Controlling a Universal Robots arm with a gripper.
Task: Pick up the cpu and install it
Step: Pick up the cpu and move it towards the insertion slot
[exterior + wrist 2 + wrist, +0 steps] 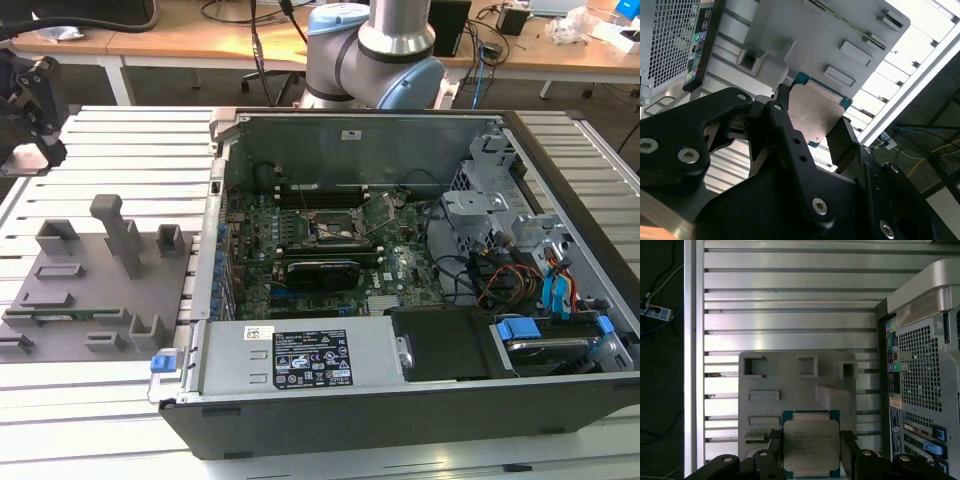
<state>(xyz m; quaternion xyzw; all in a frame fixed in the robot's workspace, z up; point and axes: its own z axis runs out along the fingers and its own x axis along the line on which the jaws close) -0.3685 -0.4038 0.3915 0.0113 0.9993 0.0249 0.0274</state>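
hand: here it is in both wrist views (811,452) (812,120), clamped shut on the cpu, one black finger on each of two opposite edges.
fingers: dark and angular (774,444), pressed flat against the chip's sides, silvery top showing between them.
cpu: square chip (811,440) (816,112) with a pale metal lid and a thin teal-green border, sitting level in the grip.
cpu over what: the grey fixture plate (790,385) lies beyond it; the chip is held well clear of that plate.
fixture plate: in the exterior view it sits at the left of the frame (60,290), with raised blocks and shallow pockets, flat on the worktop.
worktop: ribbed aluminium slats (100,425) running under plate and computer alike.
hand, exterior view: black shape at the upper left of the frame (35,105), well apart from the case.
computer case: big open tower on its side (400,410), filling the centre and right of the frame, just beside the plate.
socket: square metal frame (338,228) on the green motherboard (300,280), centre of the frame.
robot arm: grey-and-blue joint (385,50) behind the case, top centre.
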